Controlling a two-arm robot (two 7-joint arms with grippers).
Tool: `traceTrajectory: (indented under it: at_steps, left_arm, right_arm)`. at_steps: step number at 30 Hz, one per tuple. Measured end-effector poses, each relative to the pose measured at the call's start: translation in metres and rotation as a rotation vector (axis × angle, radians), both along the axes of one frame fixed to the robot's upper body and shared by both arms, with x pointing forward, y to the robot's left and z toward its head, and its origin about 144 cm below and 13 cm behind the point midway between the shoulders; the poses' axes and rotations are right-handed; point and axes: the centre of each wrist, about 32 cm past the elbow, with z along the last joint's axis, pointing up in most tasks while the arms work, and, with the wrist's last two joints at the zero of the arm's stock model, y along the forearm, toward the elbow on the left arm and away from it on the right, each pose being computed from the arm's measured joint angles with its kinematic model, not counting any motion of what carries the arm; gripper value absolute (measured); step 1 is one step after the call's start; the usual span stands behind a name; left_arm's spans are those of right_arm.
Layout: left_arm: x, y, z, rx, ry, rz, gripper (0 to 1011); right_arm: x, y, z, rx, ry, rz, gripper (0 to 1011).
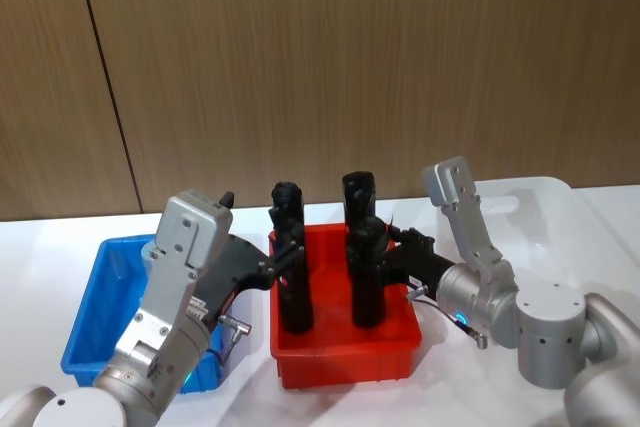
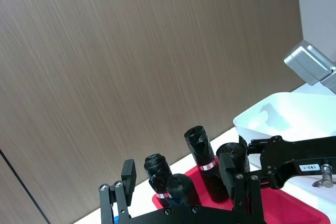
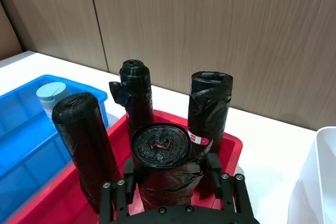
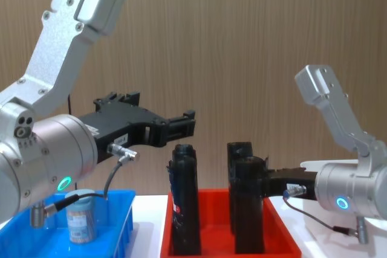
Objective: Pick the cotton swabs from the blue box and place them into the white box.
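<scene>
A tub of cotton swabs (image 4: 80, 220) stands upright in the blue box (image 1: 98, 292) at the left. The left gripper (image 4: 175, 126), fingers spread and empty, hovers up and right of it, nearer than the right gripper (image 3: 175, 182), apparently pinching a black roll (image 3: 164, 153).

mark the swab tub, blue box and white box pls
cotton swab tub (image 4: 80, 220): chest view, on its clear side wall.
blue box (image 1: 91, 297): head view, on its left wall.
white box (image 1: 545, 209): head view, on its far rim.
</scene>
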Motion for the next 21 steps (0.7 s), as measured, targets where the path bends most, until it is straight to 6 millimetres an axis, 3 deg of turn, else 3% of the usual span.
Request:
traceTrajectory:
  at_steps: [10, 21]
  left_arm:
    - [0.0000, 0.0000, 0.0000, 0.000, 0.000, 0.000, 1004]
    - [0.0000, 0.0000, 0.0000, 0.000, 0.000, 0.000, 1004]
  right_arm:
    - [0.0019, 0.0019, 0.0000, 0.007, 0.001, 0.000, 565]
    - [0.0024, 0.0014, 0.0033, 0.026, -0.008, 0.000, 523]
